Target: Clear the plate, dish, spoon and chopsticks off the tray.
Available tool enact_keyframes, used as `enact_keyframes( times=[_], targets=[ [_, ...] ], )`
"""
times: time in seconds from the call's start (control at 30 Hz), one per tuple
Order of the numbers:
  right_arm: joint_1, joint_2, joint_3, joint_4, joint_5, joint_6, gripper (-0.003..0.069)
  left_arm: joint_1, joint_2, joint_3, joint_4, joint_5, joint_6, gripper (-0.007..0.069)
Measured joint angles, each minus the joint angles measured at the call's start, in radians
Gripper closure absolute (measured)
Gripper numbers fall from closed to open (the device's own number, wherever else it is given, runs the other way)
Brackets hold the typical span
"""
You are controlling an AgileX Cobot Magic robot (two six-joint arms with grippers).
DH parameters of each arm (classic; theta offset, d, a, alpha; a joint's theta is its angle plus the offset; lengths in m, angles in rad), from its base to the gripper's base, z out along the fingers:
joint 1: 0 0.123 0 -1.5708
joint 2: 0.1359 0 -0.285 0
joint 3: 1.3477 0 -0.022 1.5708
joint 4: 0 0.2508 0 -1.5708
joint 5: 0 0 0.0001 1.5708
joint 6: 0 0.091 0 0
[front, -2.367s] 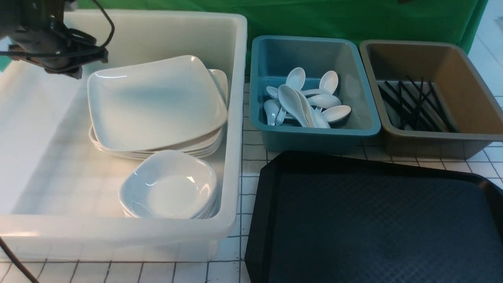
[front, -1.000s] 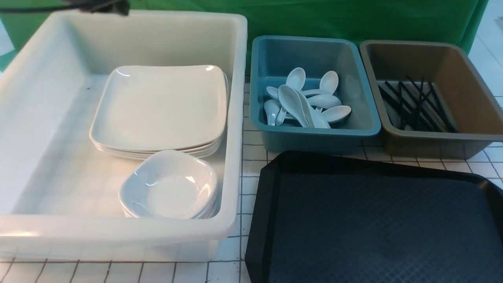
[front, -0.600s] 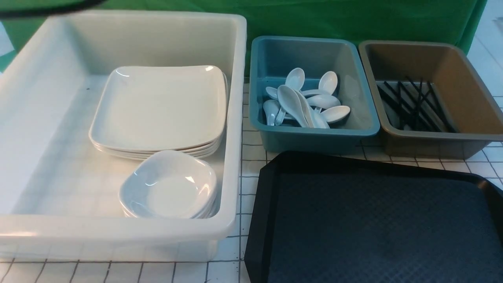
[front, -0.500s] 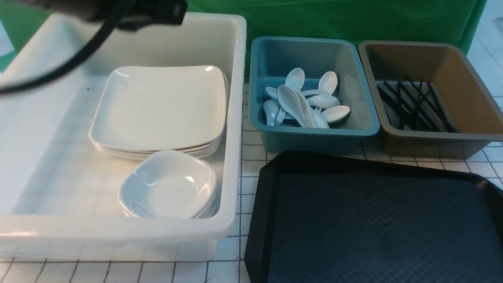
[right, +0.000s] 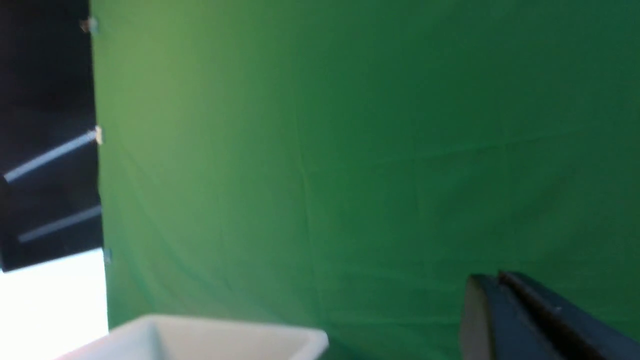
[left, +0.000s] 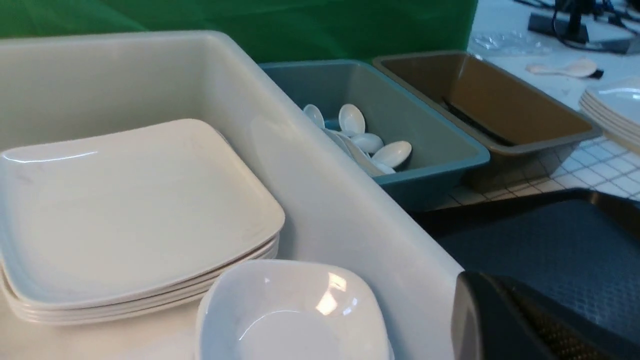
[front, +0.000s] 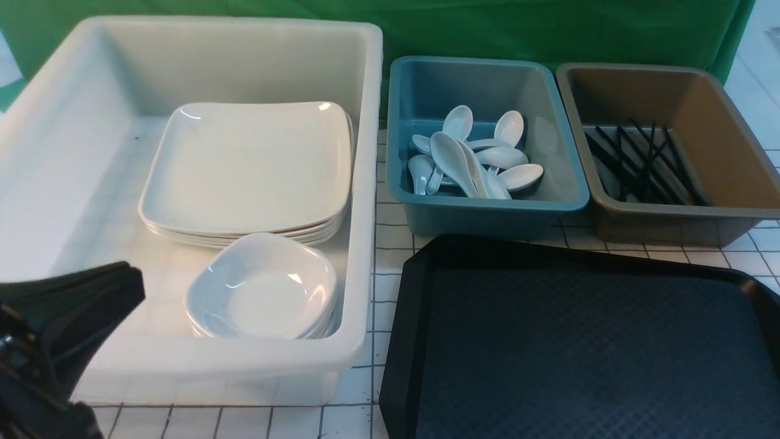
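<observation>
The black tray [front: 585, 353], a rectangular plastic slab with clipped corners, a raised rim and a fine diamond-patterned floor, lay bare on the gridded white tabletop [front: 384, 262] at front right. To its left stood a large translucent white bin [front: 365, 183] holding a stack of glossy square white plates [front: 250, 167] with rounded corners, about four by their edges, and in front of them a nested stack of small squarish white dishes [front: 262, 286], their number unclear. Behind the tray, a teal bin [front: 487, 210] held a heap of glossy white soup spoons [front: 472, 155], roughly eight, and beside it a brown bin [front: 725, 158] held a loose tangle of thin black chopsticks [front: 640, 161], too crossed to count. A green cloth [front: 548, 30] backed the scene. The left gripper [front: 131, 286], dark and wedge-shaped, hung at the white bin's near left corner, partly covering its front wall, its fingers pressed together on nothing. The right gripper [right: 492, 285] appeared only in its wrist view against the green cloth, fingers likewise closed and empty.
</observation>
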Motion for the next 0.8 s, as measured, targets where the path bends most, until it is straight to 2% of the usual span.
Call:
enact_keyframes(
  times=[0.3, 0.8],
  targets=[
    [0.000, -0.023, 0.044, -0.001, -0.055, 0.009, 0.0557, 0.000, -0.074, 0.054, 0.000, -0.105, -0.032, 0.0620],
    [0.000, -0.023, 0.044, -0.002, -0.055, 0.010, 0.0505, 0.000, -0.074, 0.055, 0.001, -0.107, -0.020, 0.0620]
  ],
)
